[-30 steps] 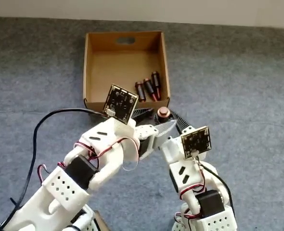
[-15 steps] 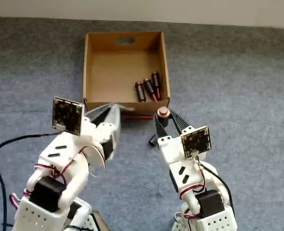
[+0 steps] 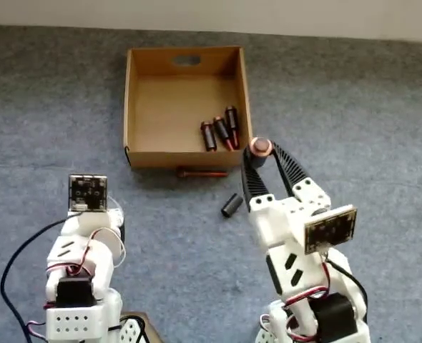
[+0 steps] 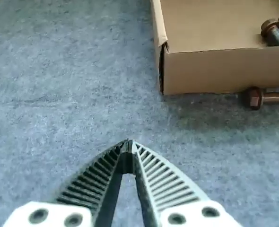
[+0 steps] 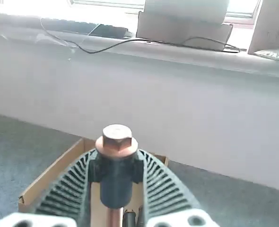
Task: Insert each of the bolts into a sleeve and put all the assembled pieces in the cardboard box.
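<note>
Step in hand: By my reading this was the delivery of a finished piece. The right gripper [image 3: 262, 154] held an assembled piece [image 5: 116, 177], a copper-headed bolt seated in a dark cylindrical sleeve, just beside the corner of the open brown cardboard box [image 3: 164, 107] nearest the right arm.

Next move: It called for carrying the piece over the box wall to bare floor inside the box and letting go low, so that it would not roll or knock the others. One bolt and one sleeve were then left to pair.

Right gripper: Its jaws were parted only as far as the sleeve's width and clamped on the sleeve's sides. The piece stood upright, with the bolt head above the fingertips.

Left gripper: The left gripper [image 4: 128, 147] was pinched together at the tips and grasped nothing. It sat over the grey carpet [image 3: 354, 107], short of the box's other near corner.

Box contents: Three finished pieces [image 3: 219, 132] lay side by side against the wall on the right arm's side.

Loose bolt: A reddish-brown loose bolt [image 3: 200, 172] lay on the carpet outside the box, along its near wall and just beside it.

Loose sleeve: A short black loose sleeve [image 3: 231, 205] lay on the carpet, apart from the bolt and near the right arm.
</note>
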Controlling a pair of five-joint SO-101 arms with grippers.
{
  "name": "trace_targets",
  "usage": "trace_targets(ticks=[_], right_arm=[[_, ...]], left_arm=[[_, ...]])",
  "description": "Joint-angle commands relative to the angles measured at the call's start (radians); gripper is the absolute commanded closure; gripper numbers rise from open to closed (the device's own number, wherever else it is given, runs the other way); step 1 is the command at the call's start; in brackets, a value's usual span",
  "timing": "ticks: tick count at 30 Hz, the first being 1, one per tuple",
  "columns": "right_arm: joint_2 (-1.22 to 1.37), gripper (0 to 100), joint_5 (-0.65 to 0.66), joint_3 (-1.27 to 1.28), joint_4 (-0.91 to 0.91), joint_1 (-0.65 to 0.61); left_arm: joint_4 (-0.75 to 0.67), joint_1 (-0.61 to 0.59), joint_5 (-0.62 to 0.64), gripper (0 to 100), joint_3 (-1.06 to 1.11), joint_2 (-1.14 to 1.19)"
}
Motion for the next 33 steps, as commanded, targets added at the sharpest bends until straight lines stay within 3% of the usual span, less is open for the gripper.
trace_targets(ticks=[1, 10, 16, 25, 33], right_arm=[[0.194, 99.3, 0.009, -0.186, -0.001, 0.012], [0.858, 99.2, 0.003, -0.481, -0.002, -0.068], [1.218, 99.2, -0.213, -0.708, -0.002, -0.070], [1.712, 99.2, -0.190, -1.112, -0.002, -0.074], [2.018, 99.2, -0.190, -1.288, -0.002, -0.090]], left_arm=[[-0.035, -0.008, -0.032, 99, 0.016, -0.001], [-0.066, -0.008, -0.038, 99, 0.045, 0.007], [-0.040, -0.008, -0.038, 99, 0.045, 0.007], [-0.025, -0.008, -0.038, 99, 0.045, 0.007], [-0.025, -0.008, -0.038, 99, 0.045, 0.007]])
